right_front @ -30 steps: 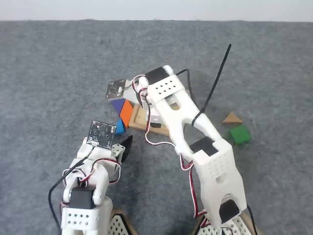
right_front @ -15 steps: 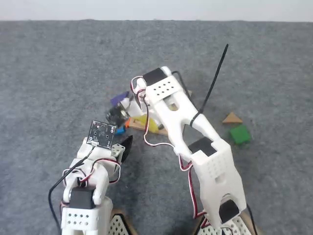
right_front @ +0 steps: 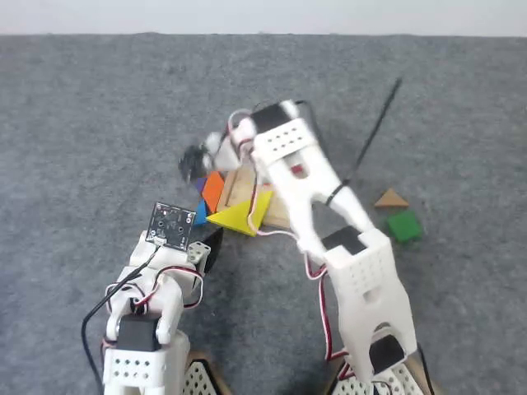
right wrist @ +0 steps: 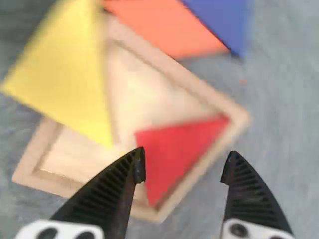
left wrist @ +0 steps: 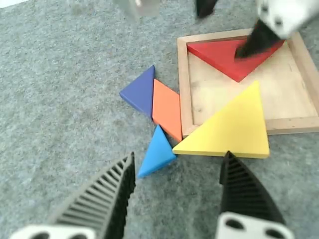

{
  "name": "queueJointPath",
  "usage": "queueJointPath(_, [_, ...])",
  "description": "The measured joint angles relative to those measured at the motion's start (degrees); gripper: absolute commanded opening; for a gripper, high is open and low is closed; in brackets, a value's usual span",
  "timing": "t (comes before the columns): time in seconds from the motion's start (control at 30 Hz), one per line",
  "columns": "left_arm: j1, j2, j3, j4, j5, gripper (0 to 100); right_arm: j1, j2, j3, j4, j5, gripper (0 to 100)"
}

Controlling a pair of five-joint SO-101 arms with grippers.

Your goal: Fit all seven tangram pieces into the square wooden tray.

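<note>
Progress: 1 of 7 pieces looks seated, 1 straddles the edge, and 5 lie outside.
Tray: the square wooden tray (left wrist: 182, 89) sits mid-table, its floor mostly bare wood.
Yellow triangle (left wrist: 232, 127): one of the 2 largest pieces, it lies across the rim nearest the left arm, part in the tray and part on the mat.
Red triangle (left wrist: 227, 56): its equal in size, flat in a tray corner.
Dark blue triangle (left wrist: 140, 92): outside, touching the orange parallelogram (left wrist: 167, 107), which lies against the tray's outer rim.
Green square (right_front: 403, 225): well apart from the tray, on its other side.
Light blue triangle (left wrist: 157, 154): outside, by the yellow triangle's corner.
Tan triangle (right_front: 390, 198): just beside the green square.
Right gripper (right wrist: 185, 159): spread and empty above the red triangle; a fingertip may be touching it, but blur hides the contact.
Left gripper (left wrist: 179, 164): wide apart, holding nothing, low over the mat near the yellow triangle.
Surface: grey felt-like mat (right_front: 99, 123).
Room: a pale strip (right_front: 263, 16) beyond the mat's far edge.
</note>
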Motion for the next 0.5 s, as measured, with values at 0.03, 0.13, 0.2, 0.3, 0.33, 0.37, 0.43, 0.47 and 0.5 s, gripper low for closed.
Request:
queueJointPath(0.03, [0.0, 0.0, 0.0, 0.0, 0.0, 27, 1.1, 0.0, -1.1, 0.1, -4.0, 24.5])
queueJointPath(0.13, [0.0, 0.0, 0.0, 0.0, 0.0, 27, 3.9, 0.0, -5.3, 4.8, -15.4, 24.5])
queueJointPath(0.2, [0.0, 0.0, 0.0, 0.0, 0.0, 27, 5.5, 0.0, -8.3, 10.1, -22.9, 24.5])
queueJointPath(0.3, [0.0, 0.0, 0.0, 0.0, 0.0, 27, 7.9, -2.8, -9.8, 14.1, -32.5, 24.4])
queueJointPath(0.33, [0.0, 0.0, 0.0, 0.0, 0.0, 27, 8.6, -4.3, -9.8, 14.7, -35.1, 24.4])
queueJointPath(0.37, [0.0, 0.0, 0.0, 0.0, 0.0, 27, 8.9, -5.7, -9.8, 15.3, -36.8, 24.4])
queueJointPath(0.43, [0.0, 0.0, 0.0, 0.0, 0.0, 27, 8.9, -9.2, -7.0, 15.6, -39.3, 24.4])
queueJointPath(0.47, [0.0, 0.0, 0.0, 0.0, 0.0, 27, 8.8, -11.1, -4.9, 15.3, -40.5, 24.4])
queueJointPath(0.5, [0.0, 0.0, 0.0, 0.0, 0.0, 27, 8.6, -13.0, -2.3, 14.2, -41.6, 24.4])
